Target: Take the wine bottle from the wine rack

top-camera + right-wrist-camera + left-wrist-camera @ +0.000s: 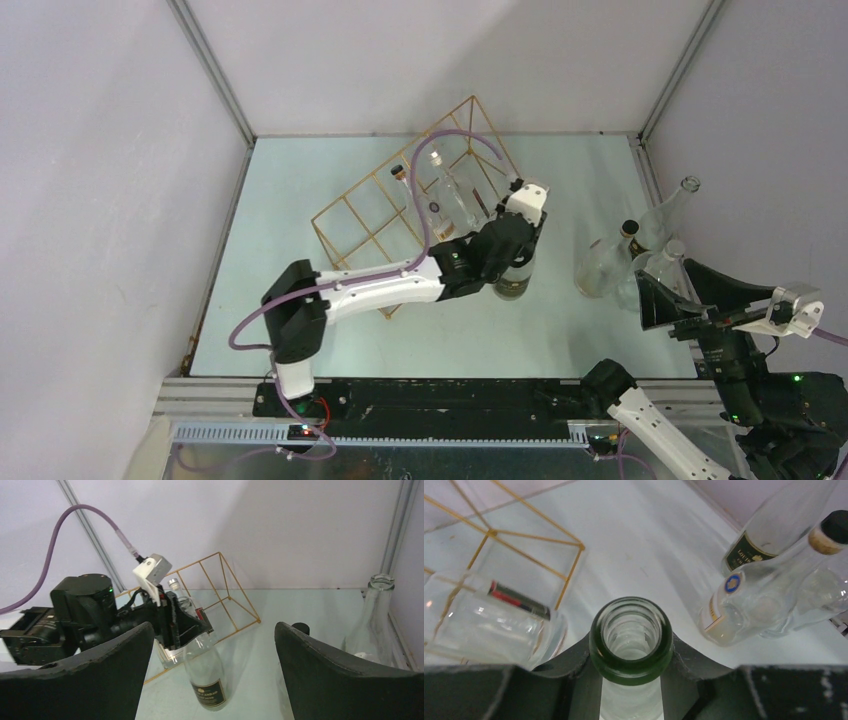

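Note:
The gold wire wine rack (365, 215) stands at the table's centre back. A clear bottle (455, 198) and a cork-topped one (400, 172) lie in it. My left gripper (508, 258) is shut on the green-rimmed neck of a clear wine bottle (631, 639) with a black label (209, 692). This bottle is upright, just right of the rack's front corner, its base (512, 288) at the table; I cannot tell if it touches. My right gripper (682, 292) is open and empty at the right, its fingers (100, 670) wide apart.
Several empty clear bottles (640, 250) stand clustered at the table's right, close to my right gripper; they also show in the left wrist view (749, 600). A tall one (374, 625) stands by the right wall. White walls enclose the table on three sides.

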Controlling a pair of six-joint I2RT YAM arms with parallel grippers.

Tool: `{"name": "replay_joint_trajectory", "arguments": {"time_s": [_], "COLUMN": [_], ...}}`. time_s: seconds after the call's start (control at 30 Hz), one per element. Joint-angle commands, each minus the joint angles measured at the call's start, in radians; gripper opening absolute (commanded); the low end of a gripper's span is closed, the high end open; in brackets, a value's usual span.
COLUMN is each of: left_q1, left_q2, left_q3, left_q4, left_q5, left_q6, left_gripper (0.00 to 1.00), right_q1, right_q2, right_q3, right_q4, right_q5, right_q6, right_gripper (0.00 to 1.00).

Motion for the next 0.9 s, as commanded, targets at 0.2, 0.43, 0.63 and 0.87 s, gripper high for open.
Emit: {"name": "replay_joint_trajectory", "arguments": {"time_s": [0.2, 0.43, 0.63, 0.87], "left_q1": [-0.002, 0.001, 0.001, -0.002], "left_q2": [0.203, 0.402, 0.502, 0.508], "left_q3": [0.275, 0.526, 0.664, 0.655], "left_q4": [0.242, 0.202, 0.167, 0.159], "left_q5": [0.126, 0.177, 0.195, 0.208], "left_q6": [0.151, 0.132, 0.099, 0.105], "left_gripper": [0.00, 0.00, 0.00, 0.21], "right_q1": [0.001, 0.001, 0.002, 0.001], "right_q2": [-0.016, -0.023, -0.026, -0.026], "right_q3": [0.015, 0.015, 0.015, 0.015], "right_q4": [-0.028, -0.026, -0.039, -0.046], "right_q5": [0.019, 0.024, 0.030, 0.034], "right_q6": [0.000, -0.005, -0.005, -0.004], "right_gripper": [0.93, 0.93, 0.93, 0.93]}}
